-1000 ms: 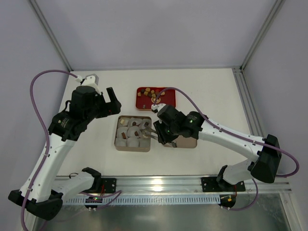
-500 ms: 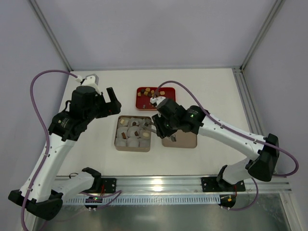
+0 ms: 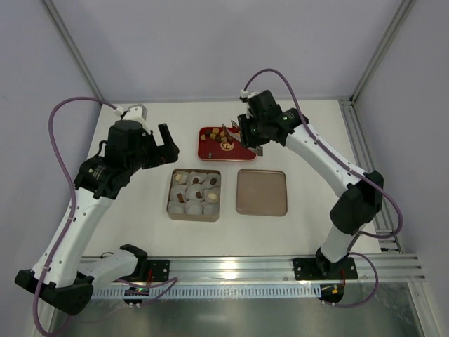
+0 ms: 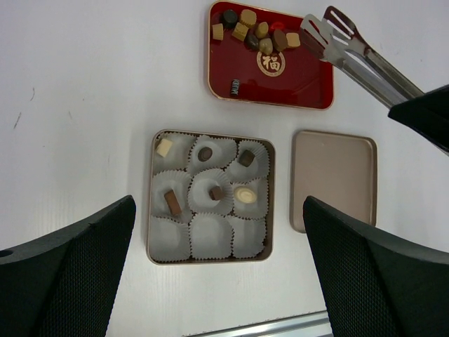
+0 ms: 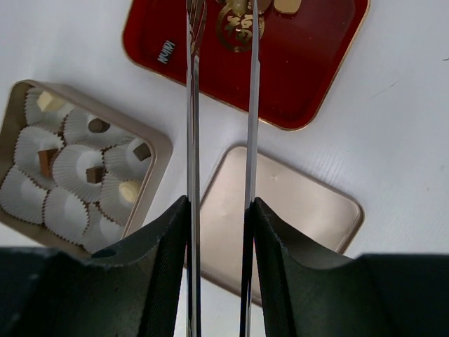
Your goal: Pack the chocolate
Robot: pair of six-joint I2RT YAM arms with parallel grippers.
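Loose chocolate [image 4: 256,31] in dark brown, tan and cream lies at the far edge of a red tray [image 3: 209,149]. Several more pieces sit in white paper cups inside the tan tin [image 4: 210,133], which the top view shows as the tin [image 3: 170,196] at table centre. My right gripper [image 5: 219,203] is shut on metal tongs [image 5: 193,105], whose tips [image 4: 319,28] hang spread over the tray's right side with nothing between them. My left gripper [image 4: 219,202] is open, high above the tin, holding nothing.
The tin's flat lid [image 3: 262,192] lies right of the tin and in front of the red tray. A small dark striped piece [image 4: 235,86] sits alone on the tray. White walls and metal posts bound the table at back and sides.
My right arm has swung the tongs from over the tin back and up to the red tray. The left arm has barely shifted and stays open.
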